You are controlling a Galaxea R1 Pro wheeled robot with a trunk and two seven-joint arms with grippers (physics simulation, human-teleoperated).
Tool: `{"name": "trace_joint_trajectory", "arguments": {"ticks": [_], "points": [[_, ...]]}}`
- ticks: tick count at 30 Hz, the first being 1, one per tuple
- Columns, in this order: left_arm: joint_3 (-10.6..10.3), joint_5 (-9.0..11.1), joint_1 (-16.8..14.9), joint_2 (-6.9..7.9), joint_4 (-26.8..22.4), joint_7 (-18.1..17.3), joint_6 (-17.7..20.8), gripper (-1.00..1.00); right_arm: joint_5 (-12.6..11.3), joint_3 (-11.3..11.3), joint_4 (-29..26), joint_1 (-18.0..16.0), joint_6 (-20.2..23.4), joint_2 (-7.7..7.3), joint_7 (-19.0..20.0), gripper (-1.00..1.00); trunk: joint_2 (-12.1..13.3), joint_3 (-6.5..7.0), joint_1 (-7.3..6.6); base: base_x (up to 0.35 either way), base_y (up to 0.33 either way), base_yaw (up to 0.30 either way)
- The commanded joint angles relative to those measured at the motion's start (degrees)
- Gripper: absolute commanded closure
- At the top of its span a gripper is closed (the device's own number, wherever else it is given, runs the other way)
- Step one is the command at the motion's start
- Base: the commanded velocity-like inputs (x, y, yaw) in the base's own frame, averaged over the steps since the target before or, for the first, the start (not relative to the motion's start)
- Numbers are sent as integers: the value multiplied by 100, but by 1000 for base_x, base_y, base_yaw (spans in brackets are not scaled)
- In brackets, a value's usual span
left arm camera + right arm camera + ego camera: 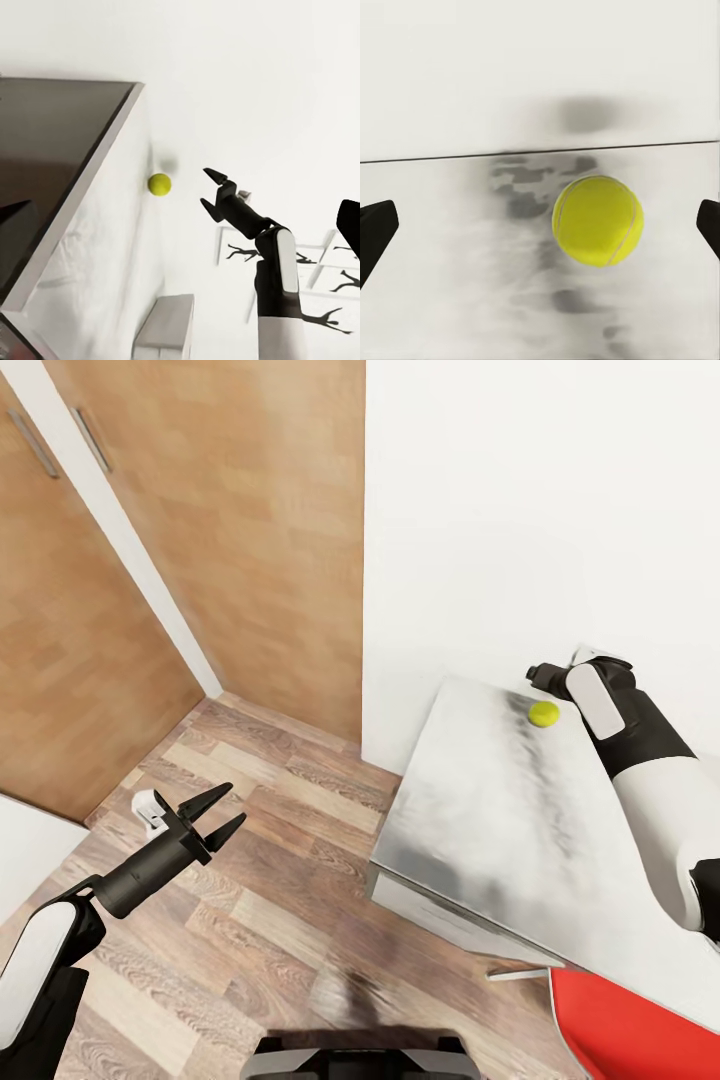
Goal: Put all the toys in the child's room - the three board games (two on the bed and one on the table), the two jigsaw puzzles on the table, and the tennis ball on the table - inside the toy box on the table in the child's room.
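Beyond the tips of the parted black fingers of the right end effector [211, 189], spread wide and clamped on nothing, sits the small yellow-green felt tennis ball [598, 220], resting on the pale grey table [480, 830] close to the white wall [520, 510] and near the table's far edge. The ball looks light, springy and apt to roll, so the fingers should close across its widest middle, squarely. Contact is probably not yet made, though the head view hides the tips. The left end effector [218, 812] hangs open over the wood-plank floor [260, 920].
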Motion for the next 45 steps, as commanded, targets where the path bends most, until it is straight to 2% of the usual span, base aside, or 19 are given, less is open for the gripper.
{"name": "trace_joint_trajectory", "arguments": {"ticks": [1,45], "points": [[4,-24,-4,0,1,-28,24,-100,-57,31,-7,-6,5,-17,-57,-100,-10,-15,3,3,0,0],[-3,-28,-5,-1,-4,-35,24,-100,-49,25,86,-69,-51,-141,-44,-100,-10,-413,3,0,0,0]]}}
